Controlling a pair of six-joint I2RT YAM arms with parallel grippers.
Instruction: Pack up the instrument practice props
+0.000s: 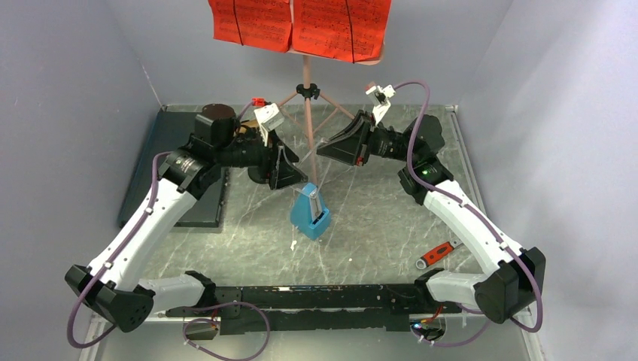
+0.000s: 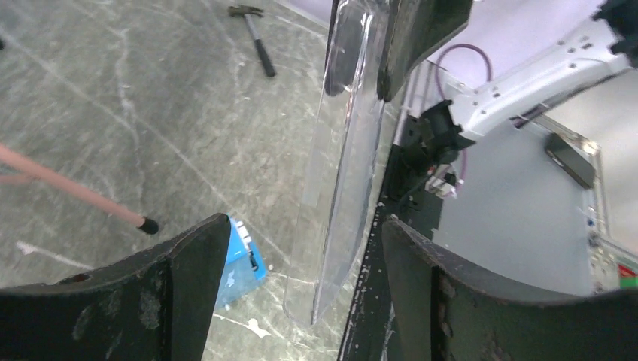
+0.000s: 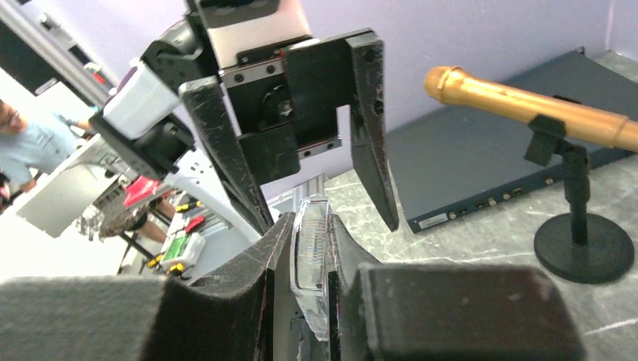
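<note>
Props: the whole set stands out in the open; none lies in any container that shows, so packing looks barely begun
Dark case [image 1: 167, 129]: flat at the left of the table [image 1: 376, 218], partly under the left arm
Microphone [image 3: 527, 109]: nearly level on its round-base stand, just beside the case
Left gripper [image 2: 305, 219]: wide and empty; its fingers straddle the clear cover [image 2: 342, 173], seemingly without touching
Music stand [image 1: 307, 113]: upright at the back, in the middle; red sheet music [image 1: 301, 26] on its desk
Metronome [image 1: 310, 216]: standing mid-table, below both grippers
Right gripper [image 3: 310, 226]: narrow, pinching one end of the cover, likely the metronome's
Wrench [image 1: 439, 253]: on the table at the right, well apart
Remaining: every prop, by my judgement
</note>
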